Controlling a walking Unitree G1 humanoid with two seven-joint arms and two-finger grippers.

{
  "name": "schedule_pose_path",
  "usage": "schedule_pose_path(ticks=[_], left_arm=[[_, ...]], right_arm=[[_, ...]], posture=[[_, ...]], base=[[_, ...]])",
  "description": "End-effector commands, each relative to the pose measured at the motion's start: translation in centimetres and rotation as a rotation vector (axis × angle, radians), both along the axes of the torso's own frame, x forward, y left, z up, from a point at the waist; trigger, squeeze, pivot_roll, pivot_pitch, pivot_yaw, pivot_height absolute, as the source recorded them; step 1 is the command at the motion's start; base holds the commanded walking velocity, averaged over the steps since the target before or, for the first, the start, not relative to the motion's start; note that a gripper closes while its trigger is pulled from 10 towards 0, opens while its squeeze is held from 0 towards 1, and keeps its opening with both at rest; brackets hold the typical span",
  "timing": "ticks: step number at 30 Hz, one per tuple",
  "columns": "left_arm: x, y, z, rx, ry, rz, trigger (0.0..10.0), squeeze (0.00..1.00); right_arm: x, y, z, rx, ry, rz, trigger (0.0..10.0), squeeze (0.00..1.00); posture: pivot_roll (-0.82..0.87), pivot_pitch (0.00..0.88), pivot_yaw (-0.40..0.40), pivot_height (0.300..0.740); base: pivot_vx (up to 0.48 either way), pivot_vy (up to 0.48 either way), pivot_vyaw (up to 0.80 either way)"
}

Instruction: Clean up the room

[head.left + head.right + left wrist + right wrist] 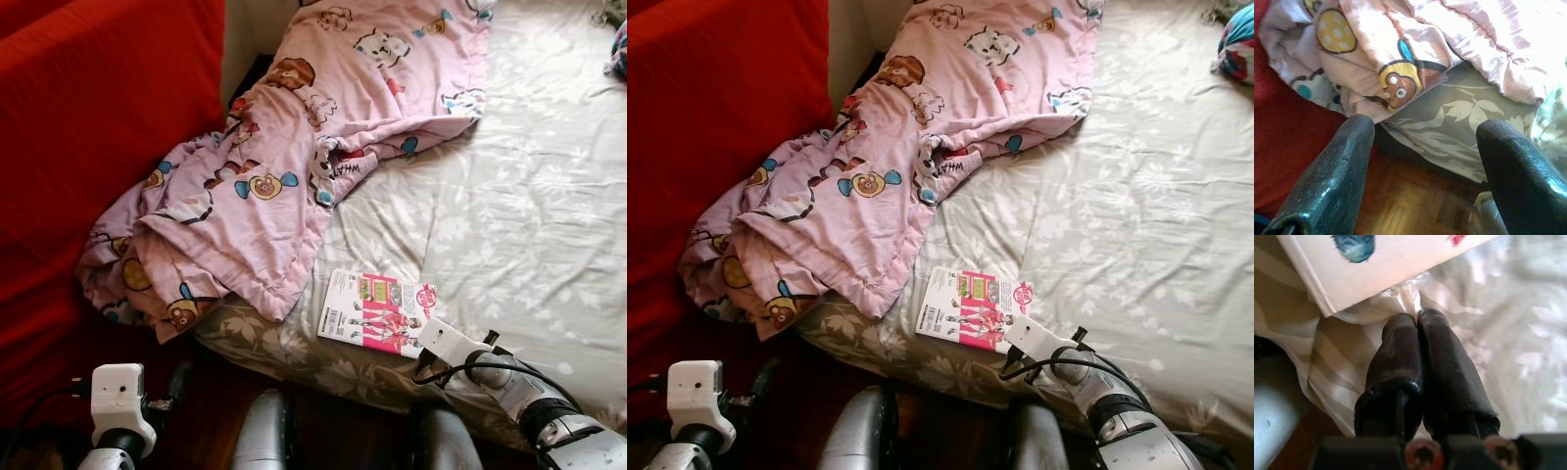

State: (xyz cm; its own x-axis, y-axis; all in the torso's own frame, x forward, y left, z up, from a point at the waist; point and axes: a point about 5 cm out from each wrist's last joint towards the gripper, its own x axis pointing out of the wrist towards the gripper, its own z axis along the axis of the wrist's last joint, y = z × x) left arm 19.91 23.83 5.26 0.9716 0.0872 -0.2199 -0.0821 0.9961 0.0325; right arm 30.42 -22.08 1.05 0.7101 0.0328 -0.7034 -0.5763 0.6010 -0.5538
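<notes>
Half book (pixel 1386 264) past R hand (pixel 1418 318)

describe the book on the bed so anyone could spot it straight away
Start at the bed with its pale leaf-print sheet, and go to its near edge, just past the corner of the pink cartoon quilt. The book lies flat there, beside the right gripper. It is the only flat, glossy thing there, white and bright pink with small figures.

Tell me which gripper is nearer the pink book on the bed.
Right. The right gripper, fingers together, sits at the edge of the pink book. The left gripper, open, hangs low off the bed's corner by the pink quilt.
</notes>
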Motion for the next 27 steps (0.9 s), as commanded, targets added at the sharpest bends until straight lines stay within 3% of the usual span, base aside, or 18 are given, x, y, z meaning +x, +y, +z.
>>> schedule_pose_path(ticks=[1,3,5,10,11,12,13,14,16,17,19,24,27], left_arm=[[-0.4,0.3,-1.1,0.004,0.033,0.029,10.0,0.00],[-0.3,0.3,-1.3,0.001,0.033,0.034,10.0,0.00],[0.6,0.1,-2.6,-0.027,0.040,0.067,10.0,0.00],[1.3,-0.2,-3.7,-0.040,0.054,0.081,10.0,0.00],[1.5,-0.3,-3.9,-0.041,0.060,0.082,10.0,0.00],[1.7,-0.4,-4.5,-0.046,0.076,0.089,10.0,0.00],[1.7,-0.4,-4.5,-0.046,0.076,0.089,10.0,0.00],[2.0,-0.4,-5.0,-0.049,0.099,0.094,10.0,0.00],[2.1,-0.5,-5.3,-0.051,0.110,0.095,10.0,0.00],[2.3,-0.7,-5.8,-0.056,0.134,0.089,10.0,0.00],[2.5,-1.0,-6.4,-0.065,0.152,0.085,10.0,0.00],[3.1,-1.4,-7.0,-0.083,0.179,0.082,10.0,0.00],[3.5,-1.3,-7.7,-0.095,0.224,0.090,10.0,0.00]], right_arm=[[-0.5,-0.1,-0.5,0.034,-0.002,-0.045,0.0,0.00],[-0.5,-0.2,-0.4,0.046,-0.015,-0.063,0.0,0.00],[-0.5,-0.7,-0.2,0.240,-0.105,-0.257,0.0,0.00],[-1.5,-1.2,-0.8,0.349,-0.217,-0.390,0.0,0.00],[-1.8,-1.0,-0.8,0.424,-0.262,-0.430,0.0,0.00],[-2.9,-0.5,-1.2,0.613,-0.336,-0.517,5.2,0.00],[-2.9,-0.5,-1.2,0.613,-0.336,-0.517,5.2,0.00],[-4.4,-0.5,-2.1,0.739,-0.376,-0.644,10.0,0.00],[-5.1,-0.5,-2.7,0.782,-0.374,-0.700,10.0,0.00],[-6.3,-0.4,-3.8,0.804,-0.349,-0.772,10.0,0.00],[-7.1,0.0,-4.4,0.814,-0.337,-0.794,10.0,0.00],[-7.7,0.0,-5.0,0.794,-0.328,-0.851,10.0,0.00],[-7.6,0.6,-5.5,0.819,-0.269,-0.888,10.0,0.00]], posture=[[0.13,0.069,0.061,0.622],[0.13,0.069,0.061,0.622],[0.08,0.021,0.036,0.622],[0.05,0.000,0.024,0.622],[0.03,0.000,0.019,0.622],[0.00,0.000,0.019,0.622],[0.00,0.000,0.019,0.622],[-0.04,0.000,0.023,0.622],[-0.04,0.000,0.023,0.622],[-0.06,0.000,0.029,0.622],[-0.07,0.000,0.031,0.622],[-0.07,0.000,0.034,0.627],[-0.09,0.000,0.039,0.642]], base=[[0.000,0.000,0.00],[0.000,0.000,0.00],[0.000,0.000,0.00],[0.000,0.000,0.00],[0.000,0.000,0.00],[0.000,0.000,0.00],[0.000,0.000,0.00],[0.000,0.000,0.00],[0.000,0.000,0.00],[0.000,0.000,0.00],[0.000,0.000,0.00],[0.000,0.000,0.00],[0.000,0.000,0.00]])
